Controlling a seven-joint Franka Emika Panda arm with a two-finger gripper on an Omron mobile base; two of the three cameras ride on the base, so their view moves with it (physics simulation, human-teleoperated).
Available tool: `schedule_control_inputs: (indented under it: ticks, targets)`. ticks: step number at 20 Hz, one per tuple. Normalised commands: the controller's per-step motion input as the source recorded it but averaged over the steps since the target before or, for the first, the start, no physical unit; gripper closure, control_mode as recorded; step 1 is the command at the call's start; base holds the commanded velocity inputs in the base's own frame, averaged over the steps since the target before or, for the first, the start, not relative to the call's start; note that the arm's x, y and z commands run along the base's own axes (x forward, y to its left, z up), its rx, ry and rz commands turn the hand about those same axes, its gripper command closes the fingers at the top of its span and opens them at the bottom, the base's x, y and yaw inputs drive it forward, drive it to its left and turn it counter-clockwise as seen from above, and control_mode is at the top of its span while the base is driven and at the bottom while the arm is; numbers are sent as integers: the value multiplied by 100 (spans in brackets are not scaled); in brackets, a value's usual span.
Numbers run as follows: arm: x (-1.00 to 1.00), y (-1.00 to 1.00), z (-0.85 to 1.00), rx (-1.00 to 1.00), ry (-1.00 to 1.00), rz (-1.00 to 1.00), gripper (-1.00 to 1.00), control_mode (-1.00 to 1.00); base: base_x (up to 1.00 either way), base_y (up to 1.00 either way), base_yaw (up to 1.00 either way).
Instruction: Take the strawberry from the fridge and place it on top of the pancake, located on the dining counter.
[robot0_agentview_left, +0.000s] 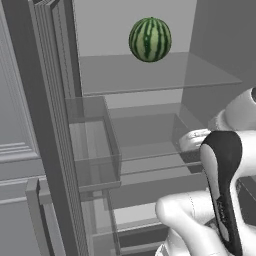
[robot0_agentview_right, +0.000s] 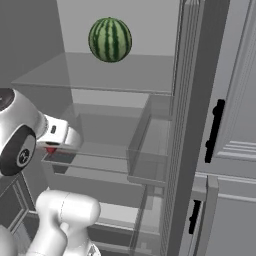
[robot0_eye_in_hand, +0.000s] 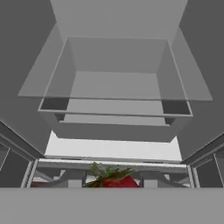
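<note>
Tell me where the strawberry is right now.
The strawberry sits low in the hand view, held in the gripper; the right base view shows red under the gripper, well below the watermelon.

We see our arm (robot0_agentview_left: 220, 200) as a chain of smooth, glossy white rounded shells. A long black band runs down one link, glossy, with faint pale lettering along it. In the right base view a round joint cap (robot0_agentview_right: 20, 150) shows a dark disc with small light marks, and the white wrist block (robot0_agentview_right: 57, 131) carries small dark spots.
</note>
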Motion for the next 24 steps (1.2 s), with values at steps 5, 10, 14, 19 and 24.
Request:
schedule_control_inputs:
  ticks: [5, 10, 14, 19, 24]
  targets:
    - [-85, 0, 88, 0, -2, 0, 100, -100, 0, 0, 0]
    - [-59, 0, 39, 0, -6, 0, 100, 100, -40, 0, 0]
    - [0, 0, 0, 0, 0, 0, 100, 100, -100, 0, -5]
    - [0, 0, 0, 0, 0, 0, 100, 100, -100, 0, -6]
    - [0, 0, 0, 0, 0, 0, 100, 100, -100, 0, -2]
